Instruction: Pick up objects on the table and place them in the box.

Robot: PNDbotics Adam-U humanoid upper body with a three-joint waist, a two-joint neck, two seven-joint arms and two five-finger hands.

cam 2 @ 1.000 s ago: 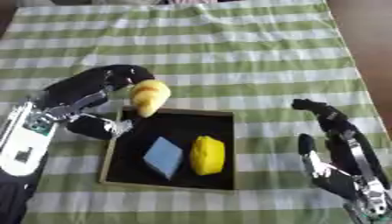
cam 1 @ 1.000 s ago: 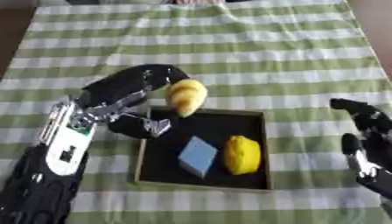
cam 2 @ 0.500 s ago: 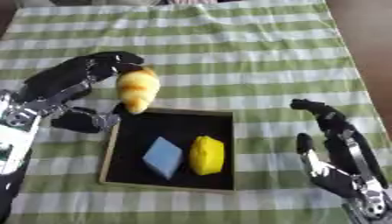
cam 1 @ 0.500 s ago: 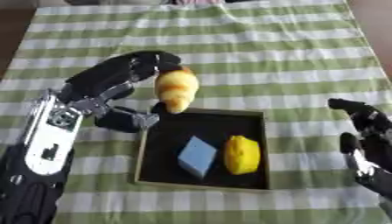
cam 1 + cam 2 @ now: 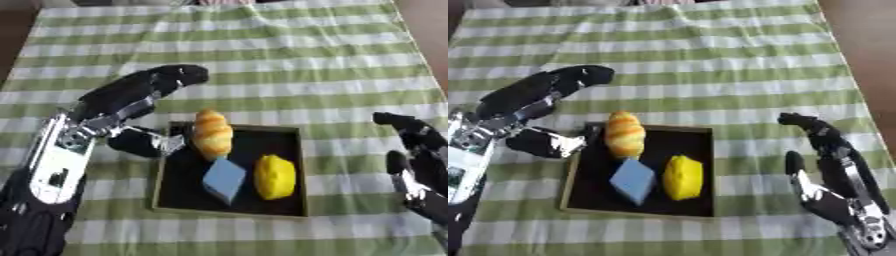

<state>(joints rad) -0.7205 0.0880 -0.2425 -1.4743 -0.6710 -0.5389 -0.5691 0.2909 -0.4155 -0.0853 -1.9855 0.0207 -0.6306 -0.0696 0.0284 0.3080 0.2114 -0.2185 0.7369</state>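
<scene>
Left hand (image 5: 131,107) open beside the box (image 5: 291,172), fingers spread, holding nothing. Croissant (image 5: 212,133) lies in the box's far-left corner, with blue block (image 5: 224,179) and lemon (image 5: 273,176). Right hand (image 5: 833,170) open on the counter (image 5: 289,60), shown fuller in right eye view.

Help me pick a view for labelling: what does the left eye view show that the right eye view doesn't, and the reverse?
Only the left eye view: more of the left forearm below the open left hand.
Only the right eye view: more of the right hand, fingers up, and a wider strip of bare floor at the right edge.
Both: the black box holding a croissant, a blue block and a yellow fruit, on the green striped cloth.
</scene>
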